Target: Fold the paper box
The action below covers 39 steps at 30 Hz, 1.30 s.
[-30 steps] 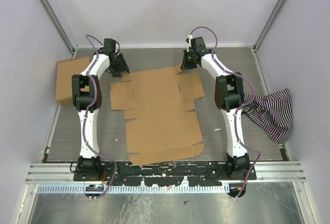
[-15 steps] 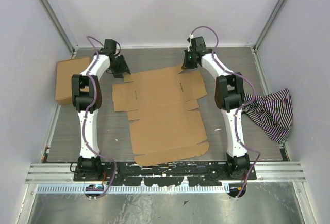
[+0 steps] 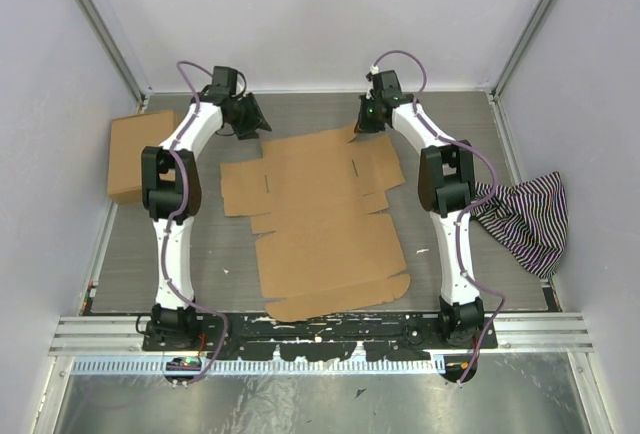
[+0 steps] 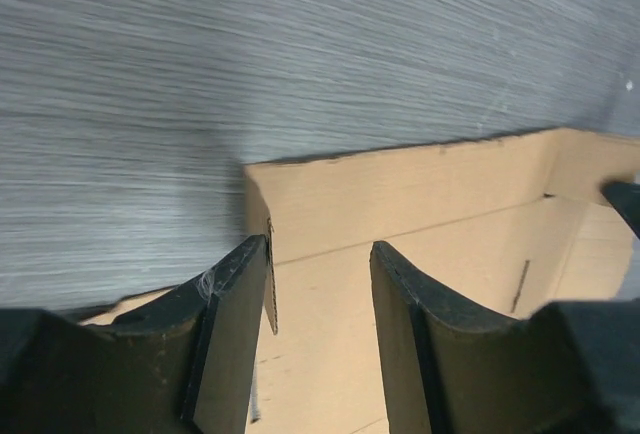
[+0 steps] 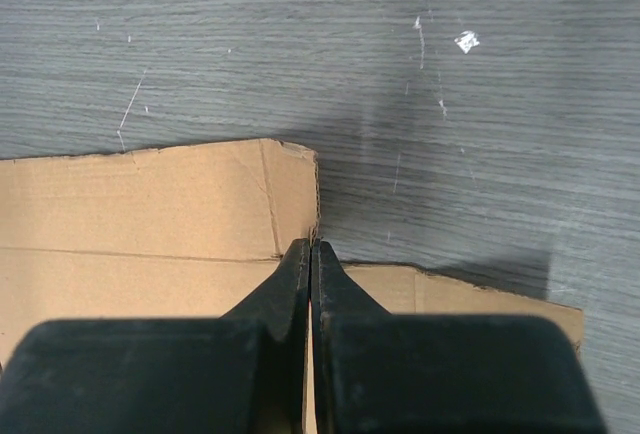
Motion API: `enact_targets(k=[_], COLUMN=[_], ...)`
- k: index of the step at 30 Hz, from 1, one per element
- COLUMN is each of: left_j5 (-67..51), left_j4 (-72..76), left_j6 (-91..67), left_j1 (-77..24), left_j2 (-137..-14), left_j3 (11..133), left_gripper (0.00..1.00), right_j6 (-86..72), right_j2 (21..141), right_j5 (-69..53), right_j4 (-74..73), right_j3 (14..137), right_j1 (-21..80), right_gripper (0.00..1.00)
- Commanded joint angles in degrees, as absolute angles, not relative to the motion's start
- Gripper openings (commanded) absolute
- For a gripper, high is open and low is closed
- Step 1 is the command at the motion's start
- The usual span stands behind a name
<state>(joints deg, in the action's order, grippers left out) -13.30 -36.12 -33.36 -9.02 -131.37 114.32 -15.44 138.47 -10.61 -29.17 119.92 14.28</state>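
Top view: paper box (image 3: pixel 320 219) lay unfolded at the middle of the table (image 3: pixel 480 134), a flat brown die-cut sheet with creases and slits. The right wrist view showed the right gripper (image 5: pixel 313 254) pinched together on a corner flap's thin edge. Left wrist view: left gripper (image 4: pixel 320 294) stood apart over the far-left corner, grey wood-grain surface beyond.

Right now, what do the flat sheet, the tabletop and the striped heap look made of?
The paper box: matte brown cardboard, with creases and rough cut edges. The table: grey, fine-streaked, probably wood-grain laminate. The striped cloth: soft fabric, judging by its crumpled folds.
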Motion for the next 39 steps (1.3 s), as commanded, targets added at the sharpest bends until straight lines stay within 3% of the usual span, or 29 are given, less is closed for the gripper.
enact_targets(k=[1,13,17,26,39], left_j5=[-18.5,-18.6,-17.9,-9.4,-10.2], left_j4=[-33.9,-36.7,-35.5,-36.9,-34.1], left_j6=[-35.8,-36.1,-35.2,-33.9,-32.6], left_j1=[-11.9,-13.0,-12.8,-9.2,-7.0], left_j2=[-133.6,-141.5,-137.3,-123.3,-122.4], left_j3=[116.7,122.1,117.8,106.3,98.9], left_gripper=[0.52,0.50,0.50,0.63,0.64], right_j6=[-16.5,-14.8,-15.4,-18.6,-22.2], right_j2=[135.5,136.4,136.4,133.9,130.1], right_j5=[-12.3,-14.2,-10.7,-3.4,-1.9], right_j4=[-29.3,-29.0,-29.5,-29.6,-28.8], right_j3=[119.3,120.7,120.8,118.2,111.0], right_j1=[15.5,17.7,17.7,16.8,14.3], right_gripper=[0.01,0.09,0.08,0.02,0.01])
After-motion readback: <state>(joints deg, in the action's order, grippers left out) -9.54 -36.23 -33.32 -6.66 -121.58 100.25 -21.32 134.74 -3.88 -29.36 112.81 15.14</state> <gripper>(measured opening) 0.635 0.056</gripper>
